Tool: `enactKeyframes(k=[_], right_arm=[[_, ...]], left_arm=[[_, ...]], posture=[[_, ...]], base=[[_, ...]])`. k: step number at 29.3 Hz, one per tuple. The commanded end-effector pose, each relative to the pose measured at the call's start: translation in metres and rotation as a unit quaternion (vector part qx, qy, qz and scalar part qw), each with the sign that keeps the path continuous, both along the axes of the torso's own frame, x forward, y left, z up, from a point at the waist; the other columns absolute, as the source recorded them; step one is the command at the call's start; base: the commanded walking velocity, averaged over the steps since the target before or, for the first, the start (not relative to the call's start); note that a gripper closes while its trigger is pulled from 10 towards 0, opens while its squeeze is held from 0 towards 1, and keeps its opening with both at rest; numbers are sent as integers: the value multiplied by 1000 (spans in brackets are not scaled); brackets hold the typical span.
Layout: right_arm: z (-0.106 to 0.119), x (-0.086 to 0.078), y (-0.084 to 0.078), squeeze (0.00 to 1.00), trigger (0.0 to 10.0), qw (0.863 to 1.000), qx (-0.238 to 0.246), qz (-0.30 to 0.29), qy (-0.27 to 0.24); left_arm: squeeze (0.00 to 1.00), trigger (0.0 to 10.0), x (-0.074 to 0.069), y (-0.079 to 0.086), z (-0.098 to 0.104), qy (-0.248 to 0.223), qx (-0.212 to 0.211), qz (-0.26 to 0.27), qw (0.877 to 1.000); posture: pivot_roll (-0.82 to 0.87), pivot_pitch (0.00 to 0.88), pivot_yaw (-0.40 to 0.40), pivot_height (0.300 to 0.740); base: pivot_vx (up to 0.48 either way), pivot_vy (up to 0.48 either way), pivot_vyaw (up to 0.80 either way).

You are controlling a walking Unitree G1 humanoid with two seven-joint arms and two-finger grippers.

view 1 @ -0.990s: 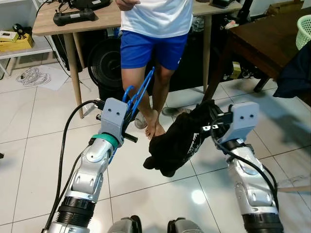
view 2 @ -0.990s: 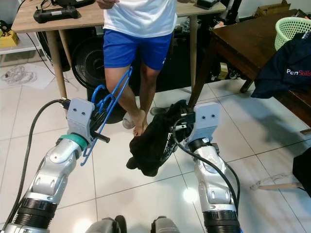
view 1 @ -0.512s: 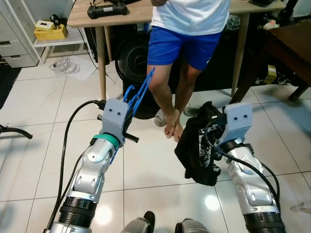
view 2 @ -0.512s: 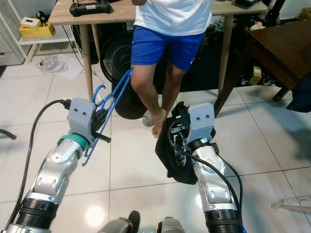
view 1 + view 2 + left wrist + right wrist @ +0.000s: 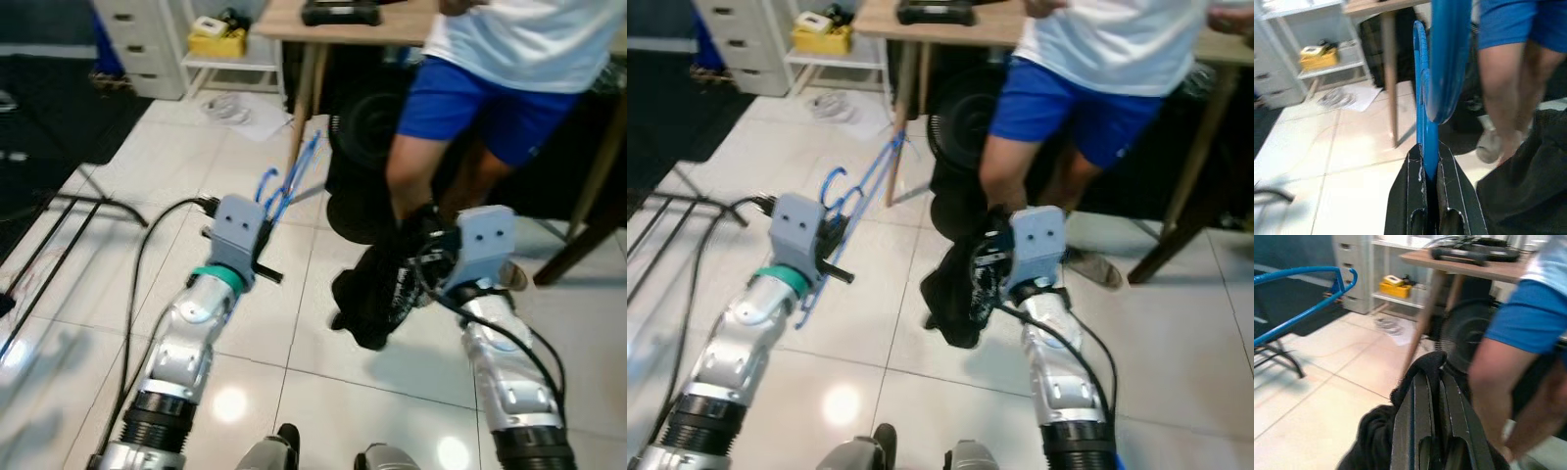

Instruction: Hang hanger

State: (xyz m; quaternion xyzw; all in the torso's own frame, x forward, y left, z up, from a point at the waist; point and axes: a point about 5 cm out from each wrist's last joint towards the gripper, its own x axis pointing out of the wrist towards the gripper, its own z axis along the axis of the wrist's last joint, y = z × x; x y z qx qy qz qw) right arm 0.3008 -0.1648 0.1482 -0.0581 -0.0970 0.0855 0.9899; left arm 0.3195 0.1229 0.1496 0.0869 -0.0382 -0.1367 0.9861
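From the head, the left gripper [image 5: 257,238] pinches a blue hanger [image 5: 290,183], whose long side points up and away toward the wooden table [image 5: 345,23]. The right gripper [image 5: 991,257] pinches a black cloth [image 5: 955,292] beside it. The left wrist shows fingers [image 5: 1411,196] squeezing the hanger. The right wrist shows fingers [image 5: 1406,431] holding cloth, hanger nearby.

I note a glossy blue plastic hanger [image 5: 1426,98], a matt black cloth garment [image 5: 377,294], glossy white floor tiles [image 5: 118,255] and a pale wood table [image 5: 921,22].
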Motion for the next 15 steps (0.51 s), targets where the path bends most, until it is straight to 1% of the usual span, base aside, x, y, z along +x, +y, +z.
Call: enactKeyframes(k=[1,15], right_arm=[[3,-1,0,0,10000,1000,0,0,-12],[2,-1,0,0,10000,1000,-1,3,-12]], left_arm=[[0,10000,-1,-1,-6,12,3,-3,1000],[0,10000,-1,-2,-6,13,3,-5,1000]], posture=[[-92,61,90,740],[-92,63,88,740]], base=[[0,0,775],[0,0,775]])
